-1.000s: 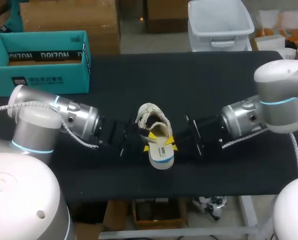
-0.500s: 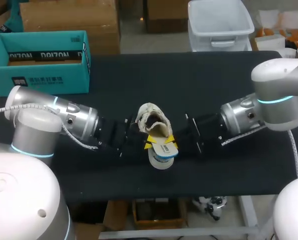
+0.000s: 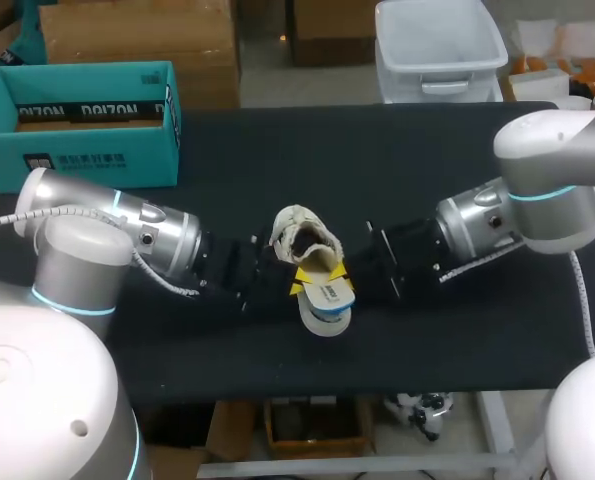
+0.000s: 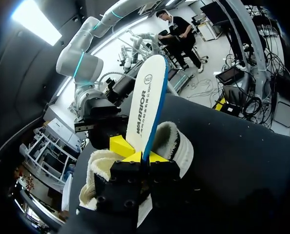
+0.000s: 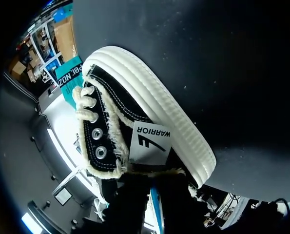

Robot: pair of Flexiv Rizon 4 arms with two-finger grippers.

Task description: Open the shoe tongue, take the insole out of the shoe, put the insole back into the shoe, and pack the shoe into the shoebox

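Left gripper: yellow tips pinched together on the lower end of the insole, which slants up out of the shoe toward the bench's front edge.
Insole: thin and probably light and bendy. A grip low on one end likely lets the free end flop, so feed it in slowly.
Right gripper: close against the shoe's other side. Can't tell whether it grips.
Shoe: near the bench middle, toward the front edge, mouth open.
Upper looks soft with a fleecy lining. The rubber sole wall looks stiffer and is likely the better place to hold for packing.
Shoebox: teal, open, at the bench's far left corner, well apart from the shoe.
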